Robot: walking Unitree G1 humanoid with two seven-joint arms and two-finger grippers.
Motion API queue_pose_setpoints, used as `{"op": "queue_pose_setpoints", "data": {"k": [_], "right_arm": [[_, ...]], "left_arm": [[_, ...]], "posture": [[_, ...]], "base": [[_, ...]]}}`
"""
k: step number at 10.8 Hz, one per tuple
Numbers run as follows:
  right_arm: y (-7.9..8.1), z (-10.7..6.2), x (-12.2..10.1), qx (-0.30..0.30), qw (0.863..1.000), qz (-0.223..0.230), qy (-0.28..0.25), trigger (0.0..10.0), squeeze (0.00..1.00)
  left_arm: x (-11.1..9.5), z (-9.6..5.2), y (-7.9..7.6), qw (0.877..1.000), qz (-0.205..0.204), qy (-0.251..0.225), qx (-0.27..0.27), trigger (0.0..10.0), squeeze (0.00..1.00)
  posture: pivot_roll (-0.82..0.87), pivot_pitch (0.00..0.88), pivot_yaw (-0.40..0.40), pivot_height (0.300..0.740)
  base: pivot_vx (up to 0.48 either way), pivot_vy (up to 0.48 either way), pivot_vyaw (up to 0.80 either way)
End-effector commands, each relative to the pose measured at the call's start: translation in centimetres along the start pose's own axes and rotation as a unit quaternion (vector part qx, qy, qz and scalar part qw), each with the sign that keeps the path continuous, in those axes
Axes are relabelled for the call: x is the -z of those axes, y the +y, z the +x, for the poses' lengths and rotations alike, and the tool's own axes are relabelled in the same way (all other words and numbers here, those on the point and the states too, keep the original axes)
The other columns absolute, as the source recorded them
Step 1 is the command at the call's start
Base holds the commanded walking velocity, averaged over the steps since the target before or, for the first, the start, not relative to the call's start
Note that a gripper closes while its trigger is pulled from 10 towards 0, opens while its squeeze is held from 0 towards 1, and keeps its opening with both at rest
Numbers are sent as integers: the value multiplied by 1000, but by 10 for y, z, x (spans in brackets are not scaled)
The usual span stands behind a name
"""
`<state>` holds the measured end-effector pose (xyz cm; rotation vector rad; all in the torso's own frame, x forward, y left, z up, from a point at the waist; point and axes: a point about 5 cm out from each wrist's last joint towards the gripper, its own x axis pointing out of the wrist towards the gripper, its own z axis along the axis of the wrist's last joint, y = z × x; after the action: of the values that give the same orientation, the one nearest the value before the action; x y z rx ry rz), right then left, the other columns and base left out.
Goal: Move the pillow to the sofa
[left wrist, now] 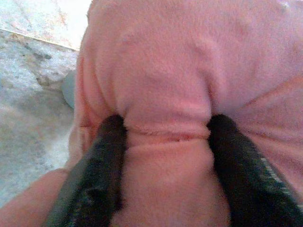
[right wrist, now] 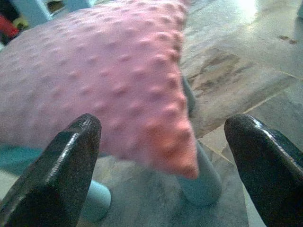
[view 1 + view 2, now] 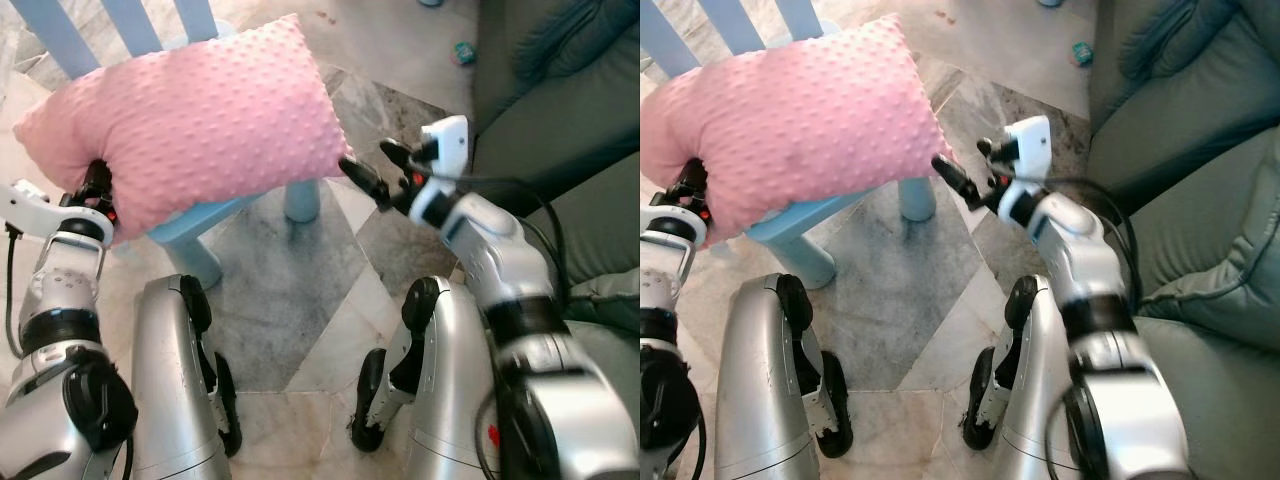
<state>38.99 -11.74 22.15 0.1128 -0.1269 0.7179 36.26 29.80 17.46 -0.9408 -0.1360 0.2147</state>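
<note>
A pink dotted pillow (image 3: 195, 120) rests on a light blue child's chair (image 3: 215, 215). My left gripper (image 3: 98, 190) is shut on the pillow's lower left corner; in the left wrist view a fold of pink fabric (image 1: 165, 127) is pinched between the two black fingers. My right gripper (image 3: 368, 170) stands open just off the pillow's right corner, its tips close to the fabric. In the right wrist view the pillow's corner (image 2: 182, 161) lies between the spread fingers without touching them. The dark green sofa (image 3: 1200, 150) is to the right.
The blue chair's back slats (image 3: 130, 25) rise behind the pillow and its legs (image 3: 300, 200) stand on the marble floor (image 3: 290, 300). My silver legs (image 3: 175, 380) are below. A small toy (image 3: 463, 52) lies on the floor by the sofa.
</note>
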Motion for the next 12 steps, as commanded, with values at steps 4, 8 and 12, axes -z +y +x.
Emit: {"op": "queue_pose_setpoints", "data": {"k": [4,8,12], "right_arm": [[-1,18,-3,31,999,-21,-18,10000,0],[-2,19,1,35,999,-26,-23,10000,0],[-3,18,3,44,998,-37,-25,10000,0]], "left_arm": [[22,-28,25,996,22,83,7,0,0],[-7,-47,48,992,68,105,-6,0,0],[-30,-54,63,986,107,129,-2,0,0]], "posture": [[44,539,-88,413],[56,537,-78,413],[60,534,-78,413]], "base": [[0,0,0],[0,0,0],[0,0,0]]}}
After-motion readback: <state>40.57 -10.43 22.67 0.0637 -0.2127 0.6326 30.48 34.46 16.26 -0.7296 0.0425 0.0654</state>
